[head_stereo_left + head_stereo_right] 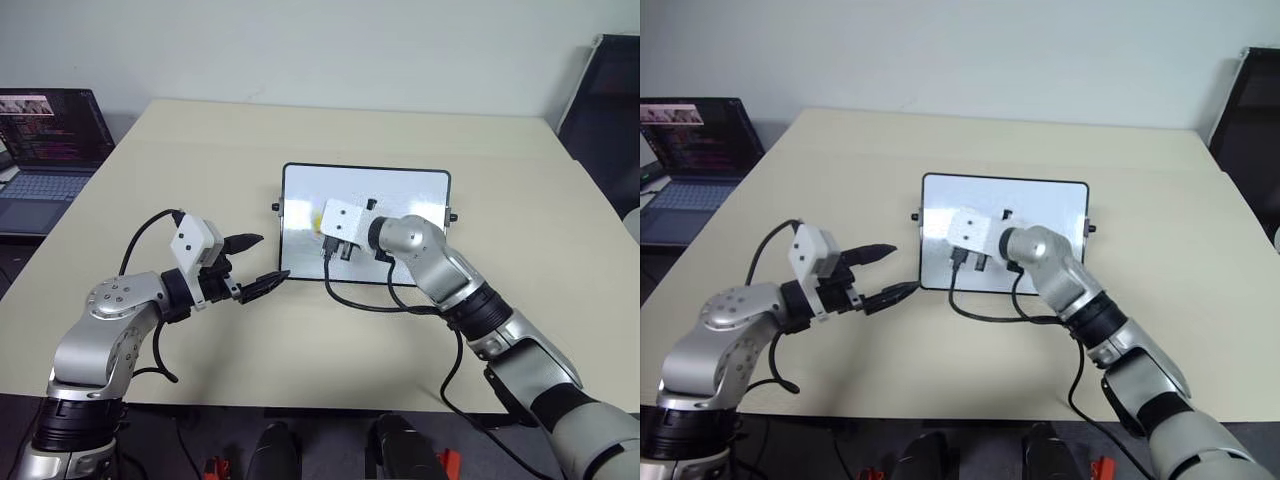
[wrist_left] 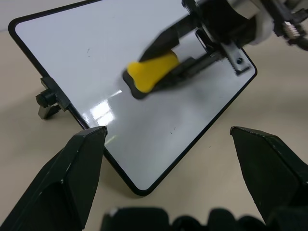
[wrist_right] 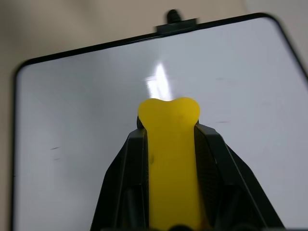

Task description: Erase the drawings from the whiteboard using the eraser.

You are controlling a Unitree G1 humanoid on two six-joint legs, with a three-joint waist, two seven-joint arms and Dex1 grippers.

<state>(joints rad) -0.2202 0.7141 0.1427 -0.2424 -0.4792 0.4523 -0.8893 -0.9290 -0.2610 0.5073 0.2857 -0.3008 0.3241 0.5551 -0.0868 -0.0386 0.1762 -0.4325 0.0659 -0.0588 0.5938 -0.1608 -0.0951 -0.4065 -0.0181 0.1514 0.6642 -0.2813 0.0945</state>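
Whiteboard (image 1: 405,192) sits tilted near the middle of the beige worktop (image 1: 300,140), its black-framed white surface almost clean, with faint specks that are too small to read. A laptop (image 1: 45,150) sits open at the worktop's far left edge. Over the board's left half, the right claw (image 2: 180,53) is clenched on the yellow eraser (image 2: 149,72), whose dark underside meets the white surface. The left claw (image 1: 255,262) hovers just off the board's near left corner, fingers spread wide and holding nothing.
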